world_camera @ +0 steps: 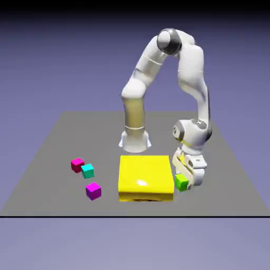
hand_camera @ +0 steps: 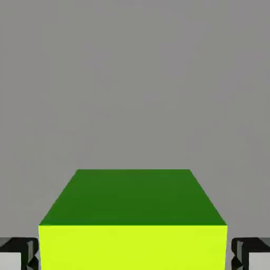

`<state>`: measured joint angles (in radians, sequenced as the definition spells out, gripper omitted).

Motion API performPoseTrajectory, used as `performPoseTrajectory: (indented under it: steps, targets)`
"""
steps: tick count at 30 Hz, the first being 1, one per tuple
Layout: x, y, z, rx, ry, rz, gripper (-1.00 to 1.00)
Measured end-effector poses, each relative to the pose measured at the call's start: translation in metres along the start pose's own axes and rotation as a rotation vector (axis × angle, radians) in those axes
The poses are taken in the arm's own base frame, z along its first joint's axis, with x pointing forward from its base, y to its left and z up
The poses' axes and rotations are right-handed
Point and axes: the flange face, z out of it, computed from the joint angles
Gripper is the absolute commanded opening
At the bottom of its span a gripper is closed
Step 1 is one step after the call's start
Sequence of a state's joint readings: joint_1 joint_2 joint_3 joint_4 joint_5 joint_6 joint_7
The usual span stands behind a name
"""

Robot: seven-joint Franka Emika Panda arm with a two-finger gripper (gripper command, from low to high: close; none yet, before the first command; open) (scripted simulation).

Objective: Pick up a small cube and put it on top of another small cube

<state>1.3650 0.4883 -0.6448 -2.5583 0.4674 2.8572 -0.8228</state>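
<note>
My gripper [hand_camera: 135, 254] has its two fingertips set either side of the small green cube [world_camera: 181, 182], at the bottom of the hand view. On the left the tip comes right up to the cube's edge; on the right a thin sliver of grey shows between them. I cannot tell whether I have the cube firmly grasped or am only standing around it.

The cube has no long axis, all its sides looking about equal. In the hand view it sits square to me: the edge between its dark green face and its bright yellow-green face runs level from one fingertip toward the other. In the exterior view it is turned a little, with an upright edge toward the camera.

It is just beside the yellow block [world_camera: 145, 176], toward the exterior view's right, low down at the table [world_camera: 58, 198]. My arm [world_camera: 191, 68] arches over and comes down to it.

The pink-red cube [world_camera: 77, 165] is well apart, over on the exterior view's left, also turned at an angle, with the cyan cube [world_camera: 87, 171] close by it and the purple cube [world_camera: 93, 191] nearer the camera
</note>
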Motion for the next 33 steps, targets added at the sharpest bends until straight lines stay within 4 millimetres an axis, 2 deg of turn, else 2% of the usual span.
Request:
performPoseTrajectory:
  steps: [10,12,18,22,25,27,30,31,33]
  targets:
    - [-0.002,0.003,-0.068,-0.001,0.000,0.000,-1.00]
    - [0.012,0.000,-0.077,0.038,0.025,0.056,-1.00]
    - [-0.017,0.098,-0.095,0.191,0.121,0.496,-1.00]
    - [-0.120,0.175,-0.074,0.228,0.097,0.797,-1.00]
    - [-0.203,0.207,-0.060,0.242,0.078,0.992,-1.00]
    - [-0.257,0.216,-0.052,0.245,0.059,1.100,-1.00]
    - [-0.337,0.218,-0.045,0.249,0.037,1.263,-1.00]
    - [-0.363,0.216,-0.043,0.250,0.030,1.318,-1.00]
    - [-0.402,0.198,-0.037,0.239,-0.028,1.349,-1.00]
